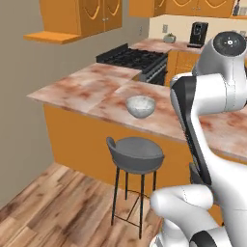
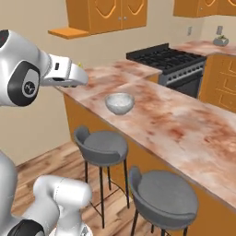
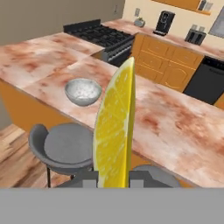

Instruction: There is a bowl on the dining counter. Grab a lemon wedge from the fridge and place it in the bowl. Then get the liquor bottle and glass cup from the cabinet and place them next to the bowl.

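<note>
Lemon wedge stands on end between the fingertips of the claw in the hand view, its long axis running from the tips away along the line of the hand. Its pointed far end reaches toward the stove and the back of the kitchen, the yellow rind runs along one thin edge, and the cut, pulpy face turns toward the bowl's side of that view. The claw is pinching the wedge by its lower end, 1 dark fingertip on each side, so nearly the whole slice rises clear of the tips. In the right base view a small speck of yellow shows just past the end of the hand, too small to read clearly.

The bowl is pale, speckled and round. It sits on the mottled pink stone desk near the front edge, above a grey stool. In the right base view the hand hangs above the corner end of the desk, off to one side of the bowl and apart from it. In the hand view the bowl lies beyond and to one side of the wedge.

2 grey stools stand along the desk in the right base view. A black stove lies further back.

No writing or brand can be read on anything.
</note>
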Controlling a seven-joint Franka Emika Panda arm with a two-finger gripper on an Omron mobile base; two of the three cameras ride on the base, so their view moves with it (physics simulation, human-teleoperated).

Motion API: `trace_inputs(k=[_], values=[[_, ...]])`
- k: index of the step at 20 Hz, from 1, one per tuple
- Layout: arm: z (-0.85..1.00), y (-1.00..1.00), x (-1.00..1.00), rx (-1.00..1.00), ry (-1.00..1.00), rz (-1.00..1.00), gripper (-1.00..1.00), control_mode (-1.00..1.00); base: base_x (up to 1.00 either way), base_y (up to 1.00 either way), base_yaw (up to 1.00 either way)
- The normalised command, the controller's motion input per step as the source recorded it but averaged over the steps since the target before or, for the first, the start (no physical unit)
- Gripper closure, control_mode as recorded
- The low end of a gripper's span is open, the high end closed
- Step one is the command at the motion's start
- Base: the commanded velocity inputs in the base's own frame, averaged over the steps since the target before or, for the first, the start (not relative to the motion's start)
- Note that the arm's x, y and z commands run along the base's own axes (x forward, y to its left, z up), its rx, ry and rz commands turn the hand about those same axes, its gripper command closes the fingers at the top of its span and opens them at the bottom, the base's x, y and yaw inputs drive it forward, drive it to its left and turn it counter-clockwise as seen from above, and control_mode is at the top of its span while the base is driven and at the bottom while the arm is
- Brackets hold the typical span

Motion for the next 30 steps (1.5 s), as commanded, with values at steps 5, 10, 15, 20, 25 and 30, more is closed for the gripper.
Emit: trace_inputs(k=[5,10,15,20,25,30], values=[[0.0,0.0,0.0,0.0,0.0,0.0,1.0,1.0,0.59,0.78,-0.39],[0.0,0.0,0.0,0.0,0.0,0.0,1.0,1.0,0.56,0.61,-0.44],[0.0,0.0,0.0,0.0,0.0,0.0,1.0,1.0,0.57,0.46,-0.45],[0.0,0.0,0.0,0.0,0.0,0.0,1.0,1.0,0.59,0.28,-0.42],[0.0,0.0,0.0,0.0,0.0,0.0,1.0,1.0,0.68,0.22,-0.36],[0.0,0.0,0.0,0.0,0.0,0.0,1.0,1.0,0.73,0.06,-0.25]])
